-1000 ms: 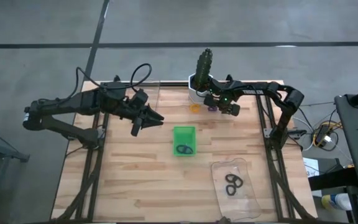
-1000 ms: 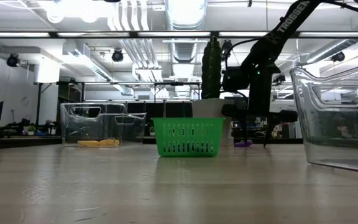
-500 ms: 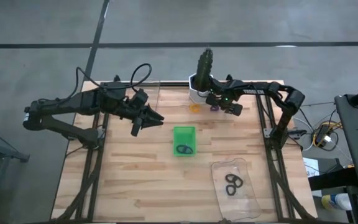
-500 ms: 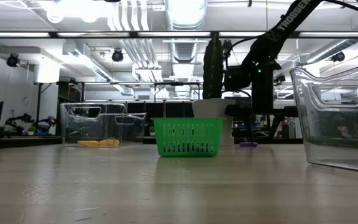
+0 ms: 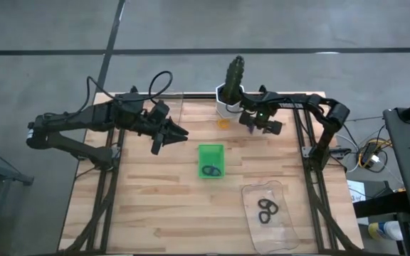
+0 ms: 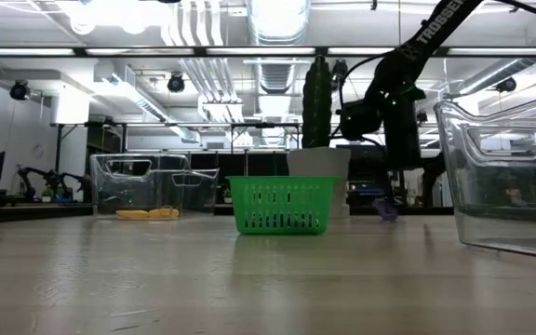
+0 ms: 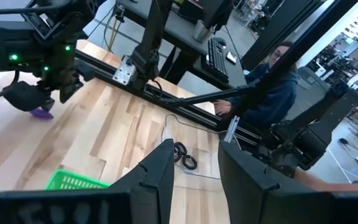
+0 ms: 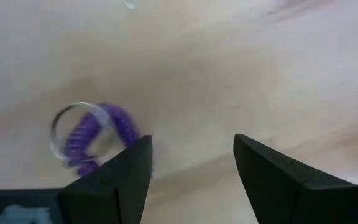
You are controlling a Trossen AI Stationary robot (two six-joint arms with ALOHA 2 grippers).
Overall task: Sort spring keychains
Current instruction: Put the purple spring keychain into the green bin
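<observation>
table: pale wood planks, matt
green tray: perforated plastic
clear trays: glossy see-through plastic
purple keychain: coiled plastic cord, shiny metal ring
right gripper: matt dark fingers

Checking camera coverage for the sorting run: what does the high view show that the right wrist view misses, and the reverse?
Only the high view shows the left tool hovering, the green tray, a clear tray with black keychains, and an orange keychain. Only the right wrist view shows the purple keychain's metal ring, beside one finger of the open right tool. Both show the wooden table.
</observation>
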